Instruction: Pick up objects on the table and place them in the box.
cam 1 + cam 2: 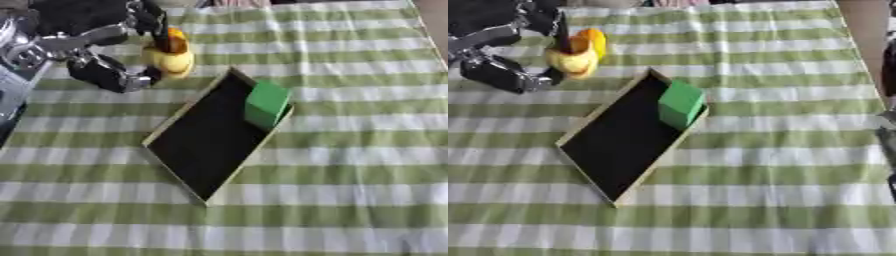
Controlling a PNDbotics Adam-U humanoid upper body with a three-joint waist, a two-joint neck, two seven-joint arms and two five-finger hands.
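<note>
A yellow and orange rounded toy [175, 59] is at the upper left, just beyond the far left corner of the box. My left hand [103, 70] is shut on a pale yellow piece in front of it, with dark fingers curled over its top and the thumb below it. The box [203, 142] is a shallow tray with a black floor and a pale wooden rim, lying askew in the middle of the table. A green block [265, 104] stands inside it against the far right wall. A dark part of my right hand [888, 137] shows at the right edge of the right eye view.
A green and white striped cloth [350, 165] covers the table. Part of my silver and black left arm [26, 55] fills the upper left corner. A brown strip of floor [864, 30] runs past the table's right edge.
</note>
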